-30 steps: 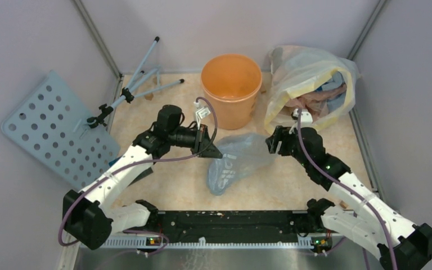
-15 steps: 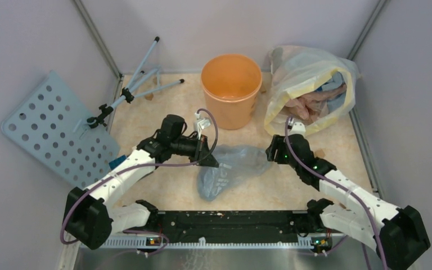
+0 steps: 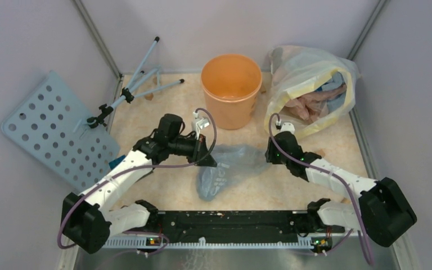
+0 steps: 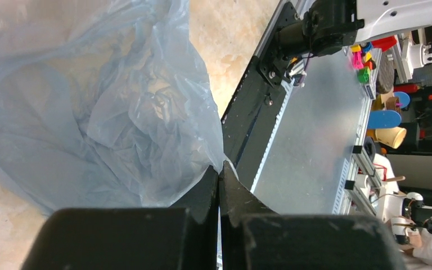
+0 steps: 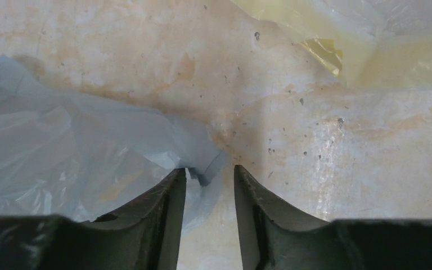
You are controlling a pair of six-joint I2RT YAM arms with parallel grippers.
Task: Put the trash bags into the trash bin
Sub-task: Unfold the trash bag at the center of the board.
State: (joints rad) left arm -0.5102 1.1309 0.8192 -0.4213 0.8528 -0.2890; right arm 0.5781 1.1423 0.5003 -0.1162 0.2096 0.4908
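We see a beige speckled table (image 3: 169, 188) with an orange trash bin (image 3: 233, 112) at the back and a clear yellow-edged bag (image 3: 309, 84) beside it on the right. A crumpled trash bag (image 3: 230, 166) lies mid-table, and a tripod (image 3: 140, 84) lies at the back left.

The left gripper (image 4: 219, 179) was clamped tight on an edge of the crinkly bluish trash bag (image 4: 90, 107), which lay spread over the beige table (image 4: 230, 28).

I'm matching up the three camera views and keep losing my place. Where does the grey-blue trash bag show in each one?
Top external: trash bag lies mid-table, below the trash bin.
Left wrist: fills the upper left, edge pinched in the shut left pincer.
Right wrist: at left, a corner inside the open right pincer.
Shared landmark: the mottled beige tabletop under it.
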